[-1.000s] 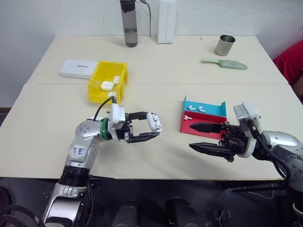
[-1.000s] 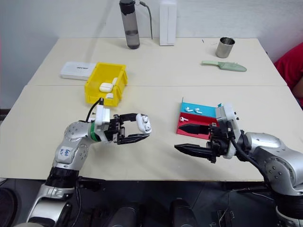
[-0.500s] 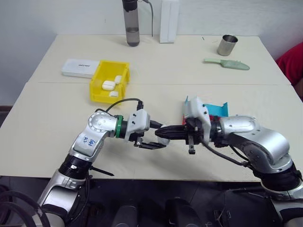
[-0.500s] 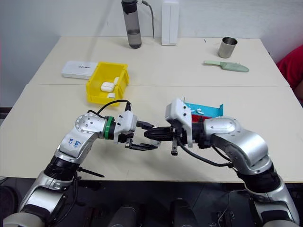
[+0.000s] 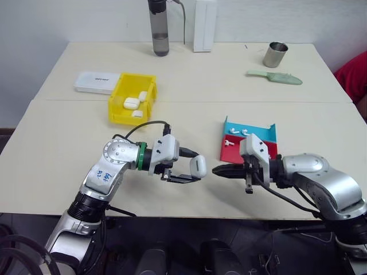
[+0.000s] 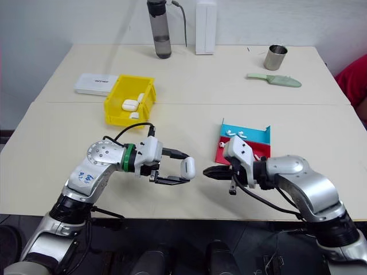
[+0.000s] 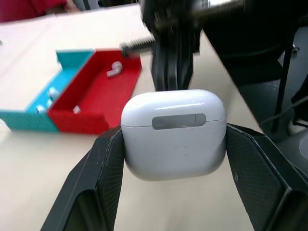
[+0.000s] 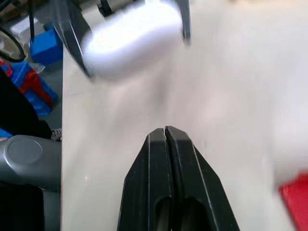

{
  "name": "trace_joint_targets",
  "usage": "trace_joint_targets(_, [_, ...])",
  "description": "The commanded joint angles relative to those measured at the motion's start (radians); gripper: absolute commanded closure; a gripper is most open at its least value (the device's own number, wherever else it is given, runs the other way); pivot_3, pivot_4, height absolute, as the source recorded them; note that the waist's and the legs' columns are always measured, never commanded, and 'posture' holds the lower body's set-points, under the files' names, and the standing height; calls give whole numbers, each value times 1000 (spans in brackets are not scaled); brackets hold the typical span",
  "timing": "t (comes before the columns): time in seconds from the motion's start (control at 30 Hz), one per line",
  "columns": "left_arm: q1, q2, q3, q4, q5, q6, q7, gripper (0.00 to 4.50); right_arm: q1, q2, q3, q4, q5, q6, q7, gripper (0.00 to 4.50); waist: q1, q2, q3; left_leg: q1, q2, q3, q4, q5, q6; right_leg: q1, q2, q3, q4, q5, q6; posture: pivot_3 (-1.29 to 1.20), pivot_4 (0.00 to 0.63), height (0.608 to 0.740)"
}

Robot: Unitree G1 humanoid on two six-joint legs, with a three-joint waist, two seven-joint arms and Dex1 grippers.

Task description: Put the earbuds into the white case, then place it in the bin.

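A: Left gripper (image 5: pixel 192 169) is clamped on the white case (image 5: pixel 198 166), one finger on each narrow side. The case is lifted off the table (image 5: pixel 69 143) near its front edge, lid toward the right gripper, per the left wrist view.

B: And the right gripper (image 5: pixel 218 170)?

A: Fingers pressed together, nothing visible between them. Its tip points straight at the case and sits just beside it, a small gap between them, no contact.

B: So which way does the case lie from the right tool?

A: Toward the robot's left, along the line the closed fingers point. The case's long axis stands roughly upright, crosswise to that line.

B: Earbuds?

A: Several earbuds (image 5: pixel 235 131) lie in the red and blue tray (image 5: pixel 252 133), behind the right gripper and on its own side. The right arm is clearly the nearer one to them; the left is occupied.

B: The bin?

A: The yellow bin (image 5: pixel 118 103) is well apart, back on the left side, already holding a few white cases. The left arm is nearer to it.

B: Judgement on the step?

A: I can't tell whether the held case has earbuds inside. If the lid is shut on a filled case, the next move is the left arm's, back toward the bin.
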Motion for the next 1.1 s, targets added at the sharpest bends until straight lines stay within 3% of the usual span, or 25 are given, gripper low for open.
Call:
trace_joint_targets(0.03, [26, -2, 134, -54, -108, 70, 79, 1686, 139, 50, -248, -74, 159, -73, 16, 4319, 1, 0, 0, 0, 0, 0, -1, 0, 0, 0, 0, 0, 0, 0, 0, 0, 150, 740])
trace_joint_targets(0.1, [30, 2, 215, -53, -149, 112, 140, 1686, 241, 86, -360, -123, 222, -90, -5, 3887, 1, 0, 0, 0, 0, 0, -1, 0, 0, 0, 0, 0, 1, 0, 0, 0, 150, 740])
trace_joint_targets(0.23, [-30, 29, 364, 42, -136, 151, 309, 1686, 371, 205, -486, -252, 209, -251, -94, 2516, -1, 0, 0, 0, 0, 0, 0, 0, 0, 1, 0, 0, 2, 0, 0, 0, 150, 740])
trace_joint_targets(0.47, [-261, 78, 438, 465, 55, 20, 616, 1686, 463, 341, -481, -347, 49, -467, -215, 14, 0, -2, -1, 5, 0, 2, -1, 1, -1, 1, 1, 2, 4, 0, 0, 0, 150, 740])
trace_joint_targets(0.67, [-413, 49, 402, 895, 126, -176, 633, 1686, 418, 341, -411, -288, -13, -525, -232, 14, 0, -3, -2, 4, -2, 2, -1, 1, -1, 0, 0, 1, 5, 0, 0, 0, 150, 740])
trace_joint_targets(0.8, [-460, 33, 396, 1037, 135, -246, 605, 1686, 383, 333, -375, -258, -35, -541, -237, 14, -1, -5, -1, 4, -2, 2, -1, 1, -1, -1, 0, 1, 5, 0, 0, 0, 150, 740])
trace_joint_targets(0.83, [-466, 30, 401, 1052, 133, -264, 615, 1343, 379, 330, -367, -251, -41, -547, -233, 1, -2, -6, -1, 4, -2, 2, -1, 1, -1, -1, 0, 1, 7, 0, 0, 0, 150, 740])
trace_joint_targets(0.97, [-435, 45, 391, 987, 125, -253, 568, 100, 378, 304, -366, -218, -36, -548, -209, 0, -4, -6, -1, 4, -2, 3, -1, 1, -1, -1, 0, 1, 7, 0, 0, 0, 150, 740])
trace_joint_targets(1.1, [-308, 101, 408, 733, 60, -234, 436, 18, 383, 248, -398, -157, -21, -561, -157, 0, -10, -6, -1, 4, -2, 3, -2, 1, -1, -1, 0, 1, 8, 0, 0, 0, 150, 740])
